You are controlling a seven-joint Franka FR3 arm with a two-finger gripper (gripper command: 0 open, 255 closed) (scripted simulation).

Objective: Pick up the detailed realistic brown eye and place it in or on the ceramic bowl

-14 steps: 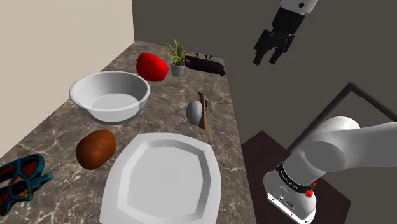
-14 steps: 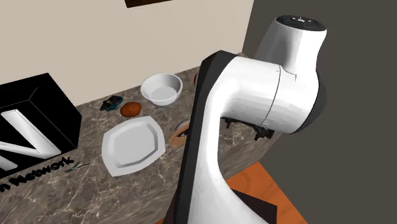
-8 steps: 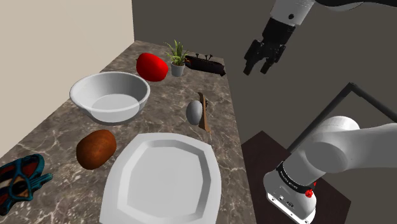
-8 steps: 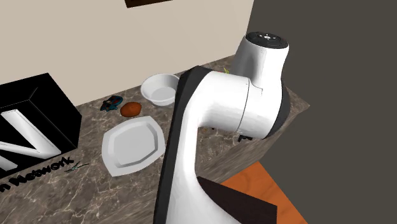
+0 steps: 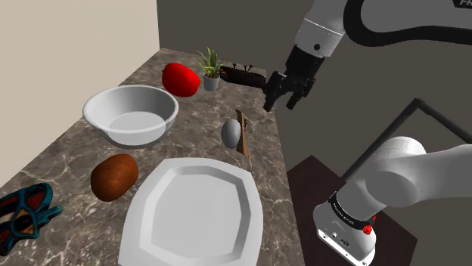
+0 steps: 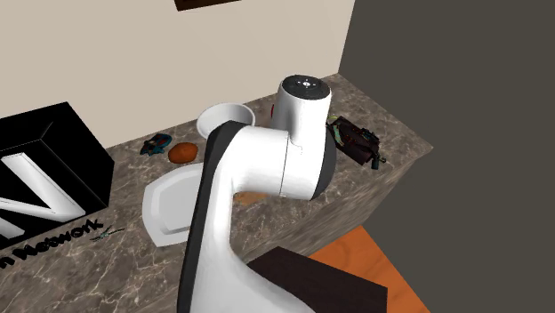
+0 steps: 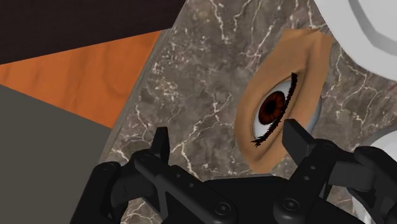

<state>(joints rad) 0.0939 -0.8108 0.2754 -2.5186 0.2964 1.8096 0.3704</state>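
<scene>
1. Since the pincer (image 5: pixel 280 101) hangs in the air just off the tabletop's edge, fingers (image 7: pixel 160 145) spread wide and nothing between them, I'd call this the approach step. The grab itself is not yet begun.
2. Looking along the pincer in the wrist view, the brown eye (image 7: pixel 272 108) lies ahead on the marbled tabletop (image 7: pixel 191 83). It sits off toward one finger rather than centred in the gap (lashes and a tan skin patch around it, kinda creepy).
3. In the shoulder view the eye (image 5: pixel 233 133) reads as a grey lump with a brown slab against it. It's close to the tabletop's edge on the arm's side, just past the far corner of the big white plate (image 5: pixel 193 219).
4. The bowl (image 5: pixel 92 112) is plain white and empty, off to the shoulder view's left of the eye, with bare tabletop between them.
5. Further out: a red lump (image 5: pixel 180 78), a small potted plant (image 5: pixel 209 72) and a dark object (image 5: pixel 243 75) at the far end, plus a brown ovoid (image 5: pixel 114 177) and a blue thing (image 5: pixel 24 215) at the near end.
6. Next move, my guess: slide sideways until the eye is centred between the fingers, come down, then close. That thin slab could make the grip fiddly, so alignment matters before squeezing.
</scene>
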